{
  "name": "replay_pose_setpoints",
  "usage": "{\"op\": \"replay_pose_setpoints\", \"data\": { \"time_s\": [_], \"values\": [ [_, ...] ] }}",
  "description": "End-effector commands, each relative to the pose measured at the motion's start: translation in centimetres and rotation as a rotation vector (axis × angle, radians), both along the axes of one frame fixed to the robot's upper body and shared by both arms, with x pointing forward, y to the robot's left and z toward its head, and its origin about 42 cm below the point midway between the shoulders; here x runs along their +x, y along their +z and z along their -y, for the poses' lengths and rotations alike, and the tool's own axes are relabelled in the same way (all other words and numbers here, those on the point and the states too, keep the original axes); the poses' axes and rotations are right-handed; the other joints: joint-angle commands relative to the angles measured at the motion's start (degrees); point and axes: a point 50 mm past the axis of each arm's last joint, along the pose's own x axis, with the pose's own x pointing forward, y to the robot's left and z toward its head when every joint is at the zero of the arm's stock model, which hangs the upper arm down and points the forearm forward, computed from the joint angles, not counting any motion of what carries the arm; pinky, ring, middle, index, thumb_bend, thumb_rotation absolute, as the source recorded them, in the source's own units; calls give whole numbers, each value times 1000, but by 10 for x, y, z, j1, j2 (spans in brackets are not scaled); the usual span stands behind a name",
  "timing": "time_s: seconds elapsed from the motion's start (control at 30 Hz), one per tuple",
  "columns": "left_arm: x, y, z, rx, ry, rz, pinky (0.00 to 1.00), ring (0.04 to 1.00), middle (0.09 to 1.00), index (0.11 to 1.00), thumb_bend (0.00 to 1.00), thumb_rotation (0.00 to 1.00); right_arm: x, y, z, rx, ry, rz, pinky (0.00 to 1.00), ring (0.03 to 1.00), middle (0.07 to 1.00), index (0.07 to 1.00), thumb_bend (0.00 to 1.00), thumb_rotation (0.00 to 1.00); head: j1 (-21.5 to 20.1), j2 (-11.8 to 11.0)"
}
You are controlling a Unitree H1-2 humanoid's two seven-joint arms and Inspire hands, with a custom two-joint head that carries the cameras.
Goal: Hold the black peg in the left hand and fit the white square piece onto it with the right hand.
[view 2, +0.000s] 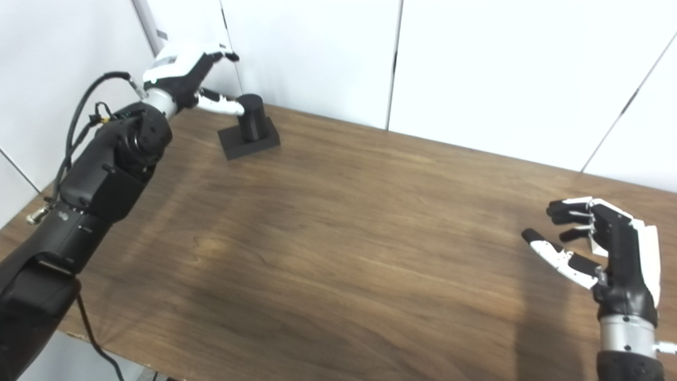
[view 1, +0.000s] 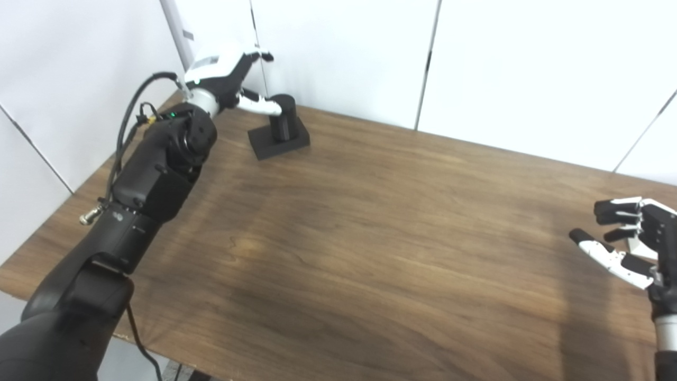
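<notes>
The black peg point(view 1: 282, 117) stands upright on its flat square base point(view 1: 278, 140) at about ten o'clock on the wooden table point(view 1: 370, 238), close to the back wall. The left hand point(view 1: 227, 71) has its arm stretched far out toward it; its thumb point(view 1: 259, 105) shows in front of the peg, not yet touching it, while the other fingers arch open above and behind, so the hand is open beside the peg rather than closed on it. At about three o'clock, well apart from the peg, the right hand point(view 2: 597, 243) hovers well above the table with its fingers loosely curled and its thumb held out, pinching nothing that can be seen. A small pale shape shows between its fingers and palm, likely the white square piece point(view 1: 634, 244), but most of it is hidden and I cannot tell how it lies. The step in hand appears to be the opening one: each hand is at its own object and neither has a grip. Next, the left hand needs to wrap around the peg's shaft and lift it with the base hanging level, and the right hand needs to settle on the piece and close on its edges, leaving its hole free for the fit.
</notes>
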Motion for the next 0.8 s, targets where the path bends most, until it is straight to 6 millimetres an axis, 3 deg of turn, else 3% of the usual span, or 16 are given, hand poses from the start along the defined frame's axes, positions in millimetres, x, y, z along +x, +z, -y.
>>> {"op": "replay_pose_setpoints", "data": {
  "time_s": [0.0, 0.77],
  "values": [
    [8, 36, -10, 70, 26, 70, 823, 993, 981, 877, 955, 485, 4, 19, 0, -10, 13, 88, 437, 575, 619, 489, 496, 112, 0, 0],
    [14, 1, -13, 36, 94, -94, 908, 1000, 1000, 897, 1000, 480, 3, 21, 0, -13, 9, 83, 424, 559, 615, 489, 497, 110, -1, 2]
  ]
}}
